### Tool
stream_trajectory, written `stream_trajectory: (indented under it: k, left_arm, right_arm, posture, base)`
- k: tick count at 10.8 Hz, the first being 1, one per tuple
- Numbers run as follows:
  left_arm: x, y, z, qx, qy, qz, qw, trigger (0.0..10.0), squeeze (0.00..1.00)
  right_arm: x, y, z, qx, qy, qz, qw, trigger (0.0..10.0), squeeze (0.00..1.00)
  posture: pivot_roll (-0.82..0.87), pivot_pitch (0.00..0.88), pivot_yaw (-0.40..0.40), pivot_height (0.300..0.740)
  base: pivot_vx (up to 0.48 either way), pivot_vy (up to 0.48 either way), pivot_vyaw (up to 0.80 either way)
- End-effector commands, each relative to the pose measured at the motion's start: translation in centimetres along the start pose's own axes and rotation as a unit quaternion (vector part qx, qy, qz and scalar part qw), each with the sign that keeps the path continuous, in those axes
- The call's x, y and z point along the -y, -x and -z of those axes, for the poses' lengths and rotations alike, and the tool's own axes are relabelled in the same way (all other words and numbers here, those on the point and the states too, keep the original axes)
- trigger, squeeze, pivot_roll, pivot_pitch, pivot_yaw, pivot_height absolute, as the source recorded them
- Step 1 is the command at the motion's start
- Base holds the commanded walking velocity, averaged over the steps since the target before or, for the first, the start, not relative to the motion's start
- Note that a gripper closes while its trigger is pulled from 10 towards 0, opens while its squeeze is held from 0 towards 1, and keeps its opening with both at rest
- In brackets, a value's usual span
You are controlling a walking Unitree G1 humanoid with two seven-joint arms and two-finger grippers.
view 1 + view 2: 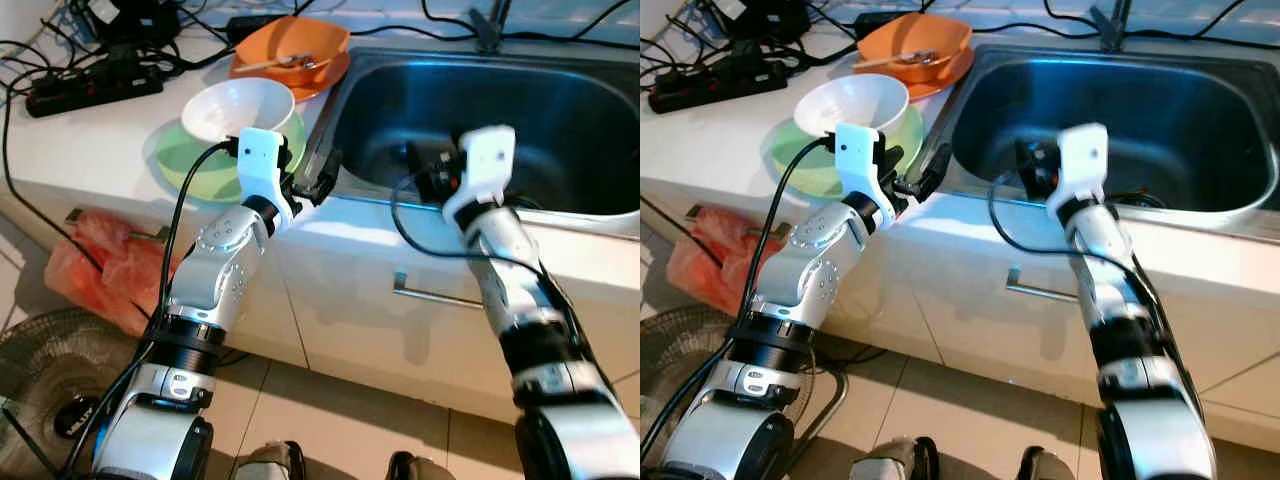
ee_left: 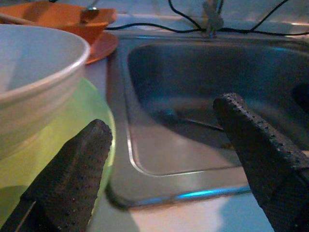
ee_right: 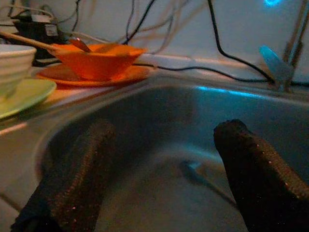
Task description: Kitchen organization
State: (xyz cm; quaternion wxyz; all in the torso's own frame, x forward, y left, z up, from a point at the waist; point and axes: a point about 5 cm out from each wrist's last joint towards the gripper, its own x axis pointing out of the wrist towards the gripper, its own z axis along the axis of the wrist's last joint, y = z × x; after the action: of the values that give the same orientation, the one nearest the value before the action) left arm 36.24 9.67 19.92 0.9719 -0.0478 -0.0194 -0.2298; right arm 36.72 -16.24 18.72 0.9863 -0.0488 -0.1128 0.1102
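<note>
In the left eye view, the left gripper (image 1: 318, 186) was positioned over the near left edge of the stainless steel sink (image 1: 560, 200), just beside a green plate (image 1: 185, 165). A white bowl (image 1: 237, 108) was seated on that plate. Behind it, an orange bowl (image 1: 292, 45) was stacked on an orange plate (image 1: 325, 78), with a utensil (image 1: 283, 63) laid across the bowl. The right gripper (image 1: 425, 170) was held above the sink basin. A black power strip (image 1: 85, 90) was placed on the white countertop (image 1: 70, 140). At the left, a red plastic bag (image 1: 100, 265) hung from a cabinet handle and a fan (image 1: 45, 385) was seen on the floor.

In the right eye view, a drawer handle (image 1: 1040, 290) was mounted on the cabinet front below the sink.

In the left wrist view, the fingers (image 2: 72, 179) were spread apart with nothing gripped; one was shown just beside the green plate's rim, the other over the basin.

In the right wrist view, the fingers (image 3: 256, 169) were likewise spread and empty above the sink floor. A faucet base (image 3: 275, 67) was fitted at the far rim.
</note>
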Motion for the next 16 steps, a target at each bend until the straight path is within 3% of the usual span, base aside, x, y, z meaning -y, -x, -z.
stream_trajectory:
  k: [1, 5, 6, 8, 10, 16]
  left_arm:
    - [-0.8, 0.0, -0.4, 0.008, -0.006, -0.017, 1.000, 10.0, 0.00]
    - [-0.7, 0.5, -1.2, 0.084, -0.037, -0.039, 0.995, 10.0, 0.00]
    - [-0.7, 1.8, -1.0, 0.092, -0.042, -0.062, 0.993, 10.0, 0.00]
    - [-0.4, 2.7, -0.5, 0.101, -0.064, -0.079, 0.990, 10.0, 0.00]
    - [1.0, 4.1, -1.3, 0.151, -0.113, -0.083, 0.979, 10.0, 0.00]
    - [0.6, 5.3, -0.3, 0.133, -0.146, -0.102, 0.975, 10.0, 0.00]
  right_arm:
    - [0.2, 0.1, -0.6, 0.010, -0.009, 0.005, 1.000, 10.0, 0.00]
    - [0.1, 1.7, -2.5, 0.053, -0.013, 0.032, 0.998, 10.0, 0.00]
    - [-0.3, 2.2, -2.4, 0.047, -0.011, 0.028, 0.998, 10.0, 0.00]
    - [-0.7, 2.6, -2.8, 0.053, -0.032, 0.039, 0.997, 10.0, 0.00]
    - [-1.2, 3.7, -3.4, 0.066, -0.039, 0.050, 0.996, 10.0, 0.00]
    - [-1.1, 5.2, -3.1, 0.052, -0.052, 0.067, 0.995, 10.0, 0.00]
  posture:
    - [0.09, 0.121, 0.140, 0.740]
    - [0.04, 0.119, 0.092, 0.740]
    - [0.04, 0.108, 0.088, 0.740]
    - [0.03, 0.095, 0.096, 0.740]
    - [0.03, 0.080, 0.098, 0.740]
    - [0.03, 0.061, 0.118, 0.740]
  base:
    - [0.000, 0.000, 0.00]
    - [0.000, 0.000, 0.00]
    - [0.000, 0.000, 0.00]
    - [0.000, 0.000, 0.00]
    - [0.000, 0.000, 0.00]
    - [0.000, 0.000, 0.00]
